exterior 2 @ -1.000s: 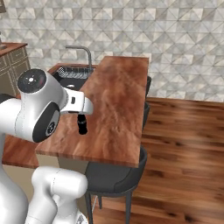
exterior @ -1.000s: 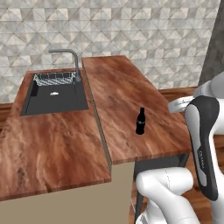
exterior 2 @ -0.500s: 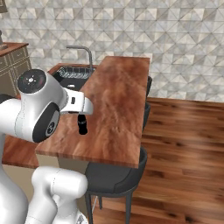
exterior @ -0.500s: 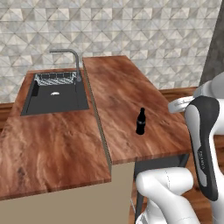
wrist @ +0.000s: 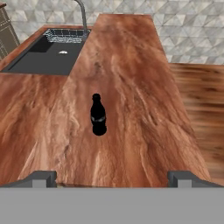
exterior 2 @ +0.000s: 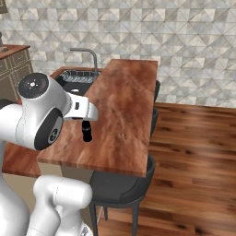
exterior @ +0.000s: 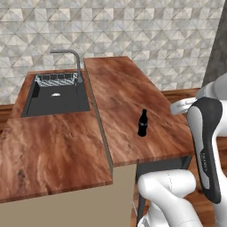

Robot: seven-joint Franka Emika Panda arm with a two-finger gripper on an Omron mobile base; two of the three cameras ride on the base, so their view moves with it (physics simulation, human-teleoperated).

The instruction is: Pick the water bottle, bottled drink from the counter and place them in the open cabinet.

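Bottled drink (wrist: 98,114) is what you have straight ahead of the hand: a slim black bottle with a long neck, standing upright on the counter (wrist: 131,87). In the left base view the bottled drink (exterior: 142,123) sits on the right-hand, raised slab of the reddish-brown counter (exterior: 124,97), nearer the front edge than the far wall. From the right base view you see only the bottled drink's (exterior 2: 86,132) lower part, below the white forearm that crosses in front of it.

Your gripper (wrist: 113,177) is spread wide. Its two dark finger tips stand far apart at the bottom of the hand view, one at the left (wrist: 41,177) and one at the right, with nothing between them. The bottle stands apart from the tips, farther along the counter and a little left of the midline between them.

To the far left you have a dark sink (exterior: 55,99) set into the lower counter section, with a wire rack (exterior: 56,80) at its far end and a curved grey faucet (exterior: 73,60) rising beside it. A patterned tile wall (exterior: 111,26) runs behind the counter. On the right, a wood floor (exterior 2: 193,156) spreads out, and a dark chair (exterior 2: 122,186) is tucked under the counter's near end.
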